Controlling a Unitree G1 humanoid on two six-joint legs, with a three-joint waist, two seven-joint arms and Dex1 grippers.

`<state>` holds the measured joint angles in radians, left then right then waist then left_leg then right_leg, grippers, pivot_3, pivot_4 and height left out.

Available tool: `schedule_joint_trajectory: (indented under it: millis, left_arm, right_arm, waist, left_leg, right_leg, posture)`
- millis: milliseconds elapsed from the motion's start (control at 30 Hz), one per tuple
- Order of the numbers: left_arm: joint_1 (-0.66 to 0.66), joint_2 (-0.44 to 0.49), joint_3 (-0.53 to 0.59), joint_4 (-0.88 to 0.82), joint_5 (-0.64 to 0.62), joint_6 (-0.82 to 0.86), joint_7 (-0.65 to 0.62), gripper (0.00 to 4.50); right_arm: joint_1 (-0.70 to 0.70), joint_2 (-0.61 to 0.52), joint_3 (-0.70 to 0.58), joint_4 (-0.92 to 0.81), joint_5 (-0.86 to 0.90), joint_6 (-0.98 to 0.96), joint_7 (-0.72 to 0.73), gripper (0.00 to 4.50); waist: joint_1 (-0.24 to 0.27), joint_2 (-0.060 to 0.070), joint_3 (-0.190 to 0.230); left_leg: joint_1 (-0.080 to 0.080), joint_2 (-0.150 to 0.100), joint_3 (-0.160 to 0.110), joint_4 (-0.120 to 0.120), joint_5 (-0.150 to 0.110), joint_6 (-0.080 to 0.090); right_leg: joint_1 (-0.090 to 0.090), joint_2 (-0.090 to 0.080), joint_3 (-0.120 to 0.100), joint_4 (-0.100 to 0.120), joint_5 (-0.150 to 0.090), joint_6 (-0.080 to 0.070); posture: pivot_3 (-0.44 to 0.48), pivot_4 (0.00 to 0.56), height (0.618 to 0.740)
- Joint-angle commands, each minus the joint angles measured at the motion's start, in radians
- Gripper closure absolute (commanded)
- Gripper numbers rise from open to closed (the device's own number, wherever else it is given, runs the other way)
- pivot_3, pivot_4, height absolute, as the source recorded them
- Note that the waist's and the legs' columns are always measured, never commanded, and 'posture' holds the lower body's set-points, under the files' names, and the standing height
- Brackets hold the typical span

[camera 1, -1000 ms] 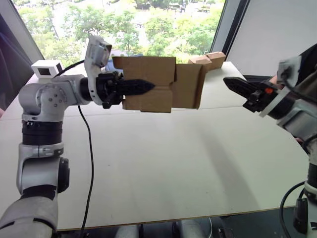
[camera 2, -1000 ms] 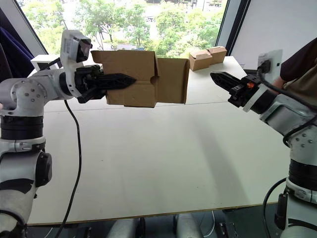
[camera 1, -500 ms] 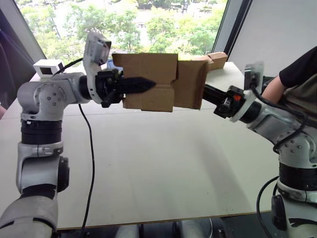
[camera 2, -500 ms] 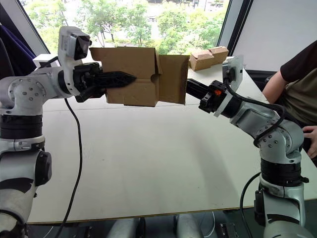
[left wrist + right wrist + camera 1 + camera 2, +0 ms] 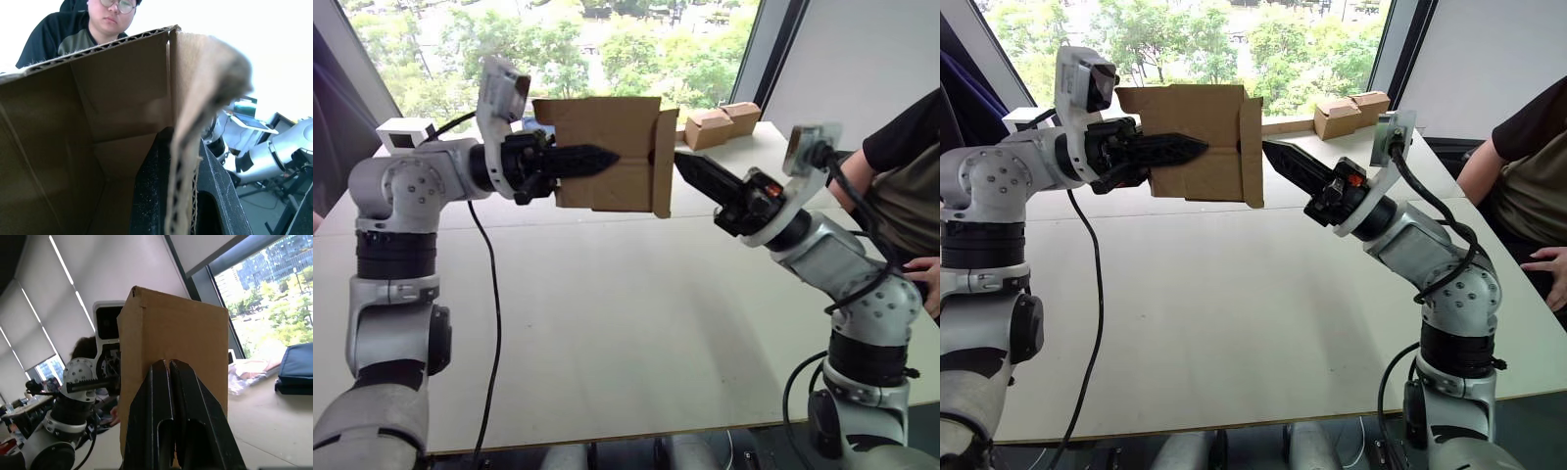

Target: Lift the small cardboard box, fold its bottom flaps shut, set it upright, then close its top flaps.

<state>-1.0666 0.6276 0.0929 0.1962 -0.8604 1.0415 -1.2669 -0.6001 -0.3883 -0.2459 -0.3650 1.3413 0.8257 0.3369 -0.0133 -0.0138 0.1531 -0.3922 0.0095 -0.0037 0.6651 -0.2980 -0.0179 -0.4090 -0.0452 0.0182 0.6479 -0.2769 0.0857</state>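
The box [image 5: 607, 154] hangs in the air above the far half of the surface [image 5: 626, 323], touching nothing below it. The left hand [image 5: 592, 158] grasps one wall, one finger outside and one inside. The right hand [image 5: 690, 168], fingers pressed together and holding nothing, has its tip at a bottom flap [image 5: 664, 163] that stands edge-on at the box's open end.

Risks, as I judge them: the box is held by a single wall pinch, so a hard push on the flap could pivot or slide it in that grip, or crush the corrugated wall. If the tip rides off the flap's edge, the flap may spring back open. The other bottom flaps look already folded in, so this one is the last to close.

The left wrist view shows the box's hollow inside and the wall clamped between the fingers [image 5: 151, 196], with a person seated beyond. The right wrist view shows the flap's flat outer face squarely ahead of the closed fingers [image 5: 176, 421].
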Motion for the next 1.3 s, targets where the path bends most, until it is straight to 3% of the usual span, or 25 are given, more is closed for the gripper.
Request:
schedule_joint_trajectory:
  millis: [33,167,1033,1133,1233,1300]
  left_arm:
    - [-0.031,0.011,0.021,-0.002,-0.009,-0.006,-0.007,4.5]
    - [-0.031,0.012,0.024,-0.002,-0.011,-0.004,-0.003,4.5]
    - [-0.039,-0.003,0.05,0.01,-0.029,0.003,0.025,4.5]
    - [-0.038,-0.004,0.052,0.005,-0.033,0.006,0.027,4.5]
    - [-0.037,-0.005,0.052,0.005,-0.036,0.006,0.028,4.5]
    - [-0.036,-0.004,0.051,0.007,-0.036,0.003,0.027,4.5]
  right_arm:
    - [-0.004,0.043,-0.021,-0.006,0.083,-0.036,-0.022,3.72]
    - [0.008,0.067,-0.023,0.004,0.106,-0.056,-0.037,2.21]
    - [0.147,0.204,0.05,-0.053,0.208,-0.151,-0.143,2.21]
    - [0.149,0.208,0.056,-0.055,0.211,-0.162,-0.155,2.87]
    - [0.149,0.212,0.061,-0.057,0.214,-0.17,-0.165,3.86]
    - [0.148,0.216,0.065,-0.056,0.212,-0.177,-0.172,3.86]
  waist:
    - [0.0,0.0,0.0]
    - [-0.001,0.0,0.0]
    - [-0.002,0.0,0.0]
    - [-0.002,0.0,0.0]
    - [-0.002,0.0,0.0]
    - [-0.002,0.0,0.0]
  left_leg:
    - [0.0,0.0,0.0,0.0,0.0,0.0]
    - [0.0,0.0,0.0,0.0,0.0,0.0]
    - [0.0,0.0,0.0,0.0,0.0,0.0]
    - [0.0,0.0,0.0,0.0,0.0,0.0]
    - [0.0,0.0,0.0,0.0,0.0,0.0]
    - [0.0,0.0,0.0,0.0,0.0,0.0]
  right_leg:
    - [0.0,0.0,0.0,0.0,0.0,0.0]
    - [0.0,0.0,0.0,0.0,0.0,0.0]
    - [0.0,0.0,0.0,0.0,0.0,0.0]
    - [0.0,0.0,0.0,0.0,0.0,0.0]
    - [0.0,0.0,0.0,0.0,0.0,0.0]
    - [0.0,0.0,0.0,0.0,0.0,0.0]
  posture:
    - [0.0,0.15,0.74]
    - [0.0,0.15,0.74]
    - [0.0,0.15,0.74]
    - [0.0,0.15,0.74]
    - [0.0,0.15,0.74]
    - [0.0,0.15,0.74]
